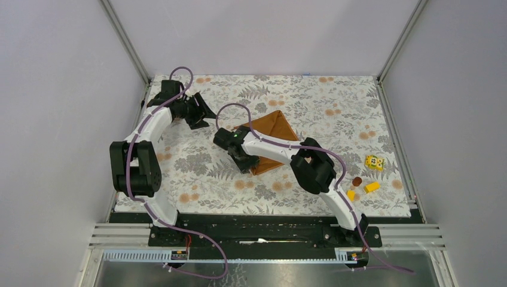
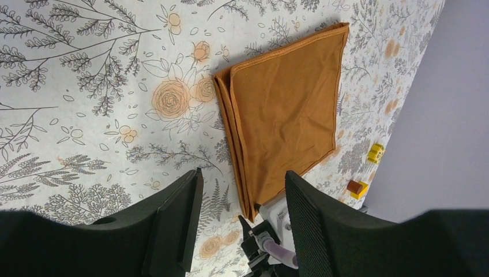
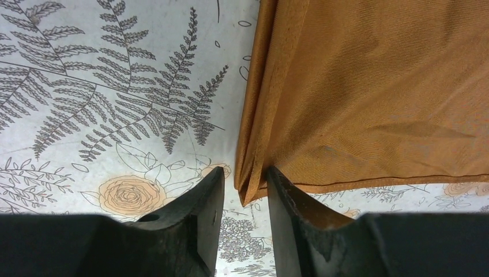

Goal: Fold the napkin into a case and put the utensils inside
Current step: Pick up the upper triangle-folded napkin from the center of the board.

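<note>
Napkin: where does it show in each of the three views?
Top external: napkin at centre, partly under the right arm.
Left wrist: napkin upper centre-right.
Right wrist: napkin fills the upper right.
Shared landmark: the floral tablecloth beneath it.

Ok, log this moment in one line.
napkin: folded, flat | left gripper: open, empty | right gripper: open, astride napkin corner

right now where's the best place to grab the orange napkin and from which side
Pinch the napkin at the corner of its layered folded edge, coming in low from the tablecloth side. It lies flat, so only an edge offers purchase, and the right gripper straddles that corner.
</note>
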{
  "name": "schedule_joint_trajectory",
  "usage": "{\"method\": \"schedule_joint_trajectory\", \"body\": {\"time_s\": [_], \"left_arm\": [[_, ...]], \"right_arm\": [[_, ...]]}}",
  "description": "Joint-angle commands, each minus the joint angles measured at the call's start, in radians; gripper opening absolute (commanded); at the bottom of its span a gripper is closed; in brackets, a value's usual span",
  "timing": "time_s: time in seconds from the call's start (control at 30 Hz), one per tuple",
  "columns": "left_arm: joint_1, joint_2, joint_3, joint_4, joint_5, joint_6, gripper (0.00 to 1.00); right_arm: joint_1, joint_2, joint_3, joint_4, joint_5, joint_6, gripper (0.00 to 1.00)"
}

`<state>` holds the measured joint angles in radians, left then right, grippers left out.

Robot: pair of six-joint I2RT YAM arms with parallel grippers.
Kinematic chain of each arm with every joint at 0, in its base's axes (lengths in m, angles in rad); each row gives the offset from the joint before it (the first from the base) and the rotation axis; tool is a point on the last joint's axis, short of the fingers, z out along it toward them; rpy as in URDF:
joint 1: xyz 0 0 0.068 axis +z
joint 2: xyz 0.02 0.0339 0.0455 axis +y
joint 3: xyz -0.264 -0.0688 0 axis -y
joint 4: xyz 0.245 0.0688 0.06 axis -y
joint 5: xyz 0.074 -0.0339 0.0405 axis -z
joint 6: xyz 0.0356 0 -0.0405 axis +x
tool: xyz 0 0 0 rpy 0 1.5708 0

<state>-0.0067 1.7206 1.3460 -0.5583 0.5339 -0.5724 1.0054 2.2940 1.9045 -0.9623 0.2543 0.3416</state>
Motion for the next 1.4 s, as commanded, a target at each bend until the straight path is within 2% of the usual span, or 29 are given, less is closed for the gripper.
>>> {"method": "schedule_joint_trajectory", "body": {"time_s": [0.0, 0.37, 0.67, 0.77, 0.9, 1.1, 1.23, 1.37], "left_arm": [[0.007, -0.058, -0.007, 0.031, 0.039, 0.019, 0.60], [0.007, -0.064, -0.014, 0.035, 0.044, 0.020, 0.60], [0.007, -0.060, -0.028, 0.047, 0.048, 0.012, 0.61], [0.007, -0.058, -0.056, 0.077, 0.062, -0.013, 0.64], [0.007, -0.068, -0.171, 0.206, 0.112, -0.124, 0.68], [0.004, -0.071, -0.451, 0.606, 0.197, -0.391, 0.73], [-0.054, -0.017, -0.495, 0.745, 0.190, -0.476, 0.74], [-0.101, 0.020, -0.513, 0.816, 0.130, -0.527, 0.76]], "right_arm": [[0.010, 0.023, 0.046, -0.033, 0.024, 0.013, 0.40], [-0.030, 0.029, -0.080, 0.076, -0.031, -0.019, 0.39], [-0.065, 0.004, -0.212, 0.213, -0.017, -0.069, 0.17], [-0.067, -0.020, -0.215, 0.237, -0.008, -0.107, 0.01], [-0.067, -0.108, -0.211, 0.268, -0.029, -0.138, 0.00], [-0.084, -0.217, -0.224, 0.273, -0.104, -0.119, 0.00], [-0.092, -0.242, -0.244, 0.280, -0.137, -0.117, 0.00], [-0.098, -0.264, -0.269, 0.295, -0.148, -0.118, 0.00]]}}
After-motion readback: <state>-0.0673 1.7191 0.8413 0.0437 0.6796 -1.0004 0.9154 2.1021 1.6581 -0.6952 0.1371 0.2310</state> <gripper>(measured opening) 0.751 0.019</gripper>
